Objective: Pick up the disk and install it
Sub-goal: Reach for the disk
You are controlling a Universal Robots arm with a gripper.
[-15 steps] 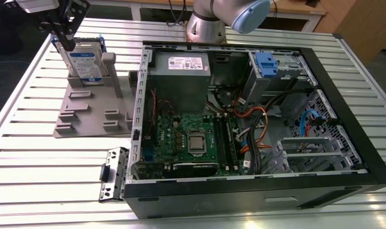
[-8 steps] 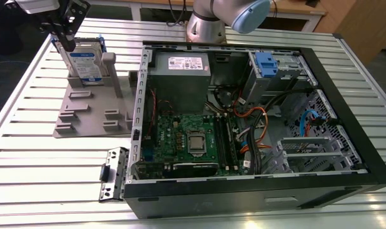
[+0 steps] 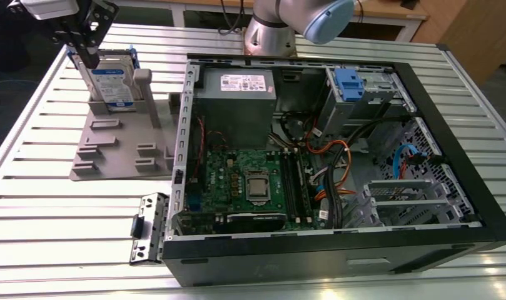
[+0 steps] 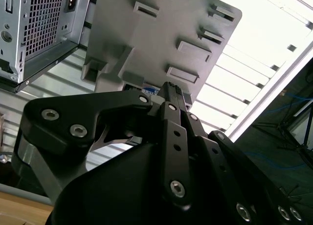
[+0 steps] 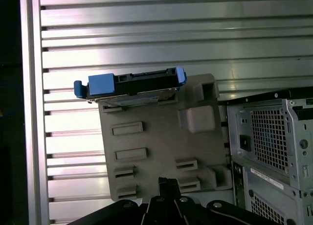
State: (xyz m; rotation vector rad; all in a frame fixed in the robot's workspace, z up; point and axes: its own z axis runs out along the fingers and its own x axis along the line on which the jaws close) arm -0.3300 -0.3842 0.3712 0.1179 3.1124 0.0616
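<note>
Supporting everything: one slatted metal table (image 3: 36,212) lay under all the parts.
Computer case (image 3: 478,187): one, black, lay open on its side, with a green motherboard (image 3: 245,181) inside.
Fixture (image 3: 111,150): one grey slotted stand stood just beside the case, on the exterior view's left.
Power supply (image 3: 235,94): one grey box sat inside the case; its white sticker's print was unreadable.
Disk (image 3: 113,78): one stood on edge in the fixture's far slot, blue carrier around it, white-and-blue label showing.
Gripper (image 5: 169,181): its jaws were together, clamping nothing; in the exterior view it hung close above the disk.
Blue latch (image 3: 350,80): one sat on the case's grey cage.
</note>
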